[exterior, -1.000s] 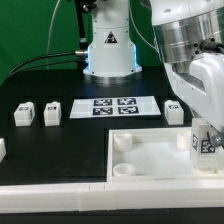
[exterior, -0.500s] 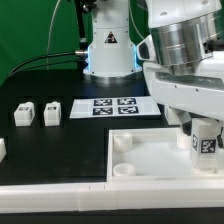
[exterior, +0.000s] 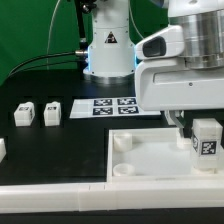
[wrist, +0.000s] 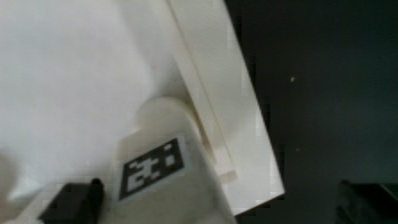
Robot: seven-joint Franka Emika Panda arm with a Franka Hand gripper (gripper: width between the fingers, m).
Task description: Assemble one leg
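White blocky leg [exterior: 206, 138] on smooth tabletop [exterior: 140, 168]

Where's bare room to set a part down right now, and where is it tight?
Bare black table lies between the two loose legs, the marker board and the tabletop, off its wall on the exterior view's left. Its middle floor is bare too. Crowded: the exterior view's right, where the arm hangs over the standing leg.

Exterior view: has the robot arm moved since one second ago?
Yes, toward the exterior view's left: the arm now covers the marker board's right end.
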